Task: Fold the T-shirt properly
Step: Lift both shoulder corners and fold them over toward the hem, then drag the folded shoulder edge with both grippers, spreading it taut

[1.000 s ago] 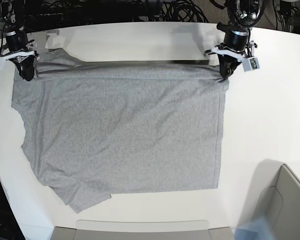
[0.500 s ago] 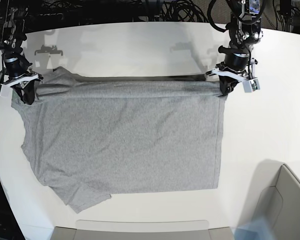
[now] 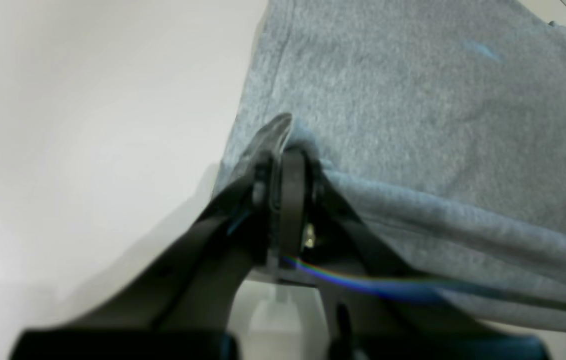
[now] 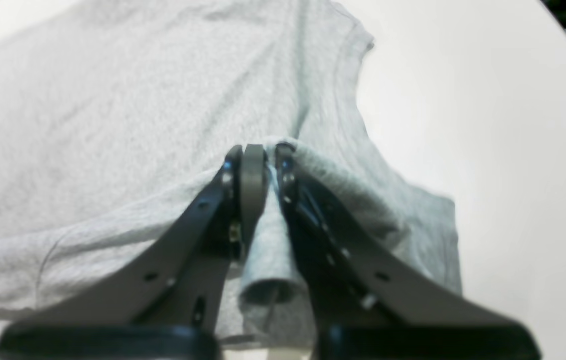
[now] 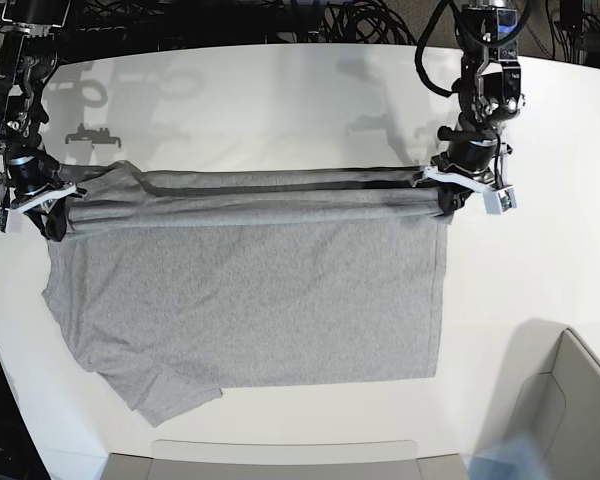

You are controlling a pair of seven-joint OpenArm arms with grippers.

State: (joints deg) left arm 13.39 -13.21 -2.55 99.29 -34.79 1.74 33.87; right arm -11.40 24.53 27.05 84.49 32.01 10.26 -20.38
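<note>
The right gripper (image 5: 50,215) hangs over the left side of the white tabletop (image 5: 540,250) as the base view shows it, its fingers (image 4: 252,170) nearly shut on a bunched fold of the T-shirt (image 5: 250,300), with cloth pinched between the two black pads and a rolled tuck of grey fabric hanging down between the finger bases in the right wrist view. From that pinch the T-shirt stretches rightward as a taut raised ridge, running roughly parallel to the far edge of the tabletop, so the garment's long axis here lies across the table from left to right. Below the ridge the rest of the heather-grey cloth lies flat, plain side up, reaching toward the near edge; a short sleeve pokes out at the near left corner of the garment, and another sleeve sits by the right gripper, so the neck end points to the left and the straight hem faces the right edge of the tabletop. At the right end of the ridge the left gripper (image 5: 458,200) has its fingers (image 3: 293,185) closed almost completely on the upper hem corner, the fabric emerging from between the pads and draping away on one side of them in the left wrist view, with bare tabletop on the other side.
</note>
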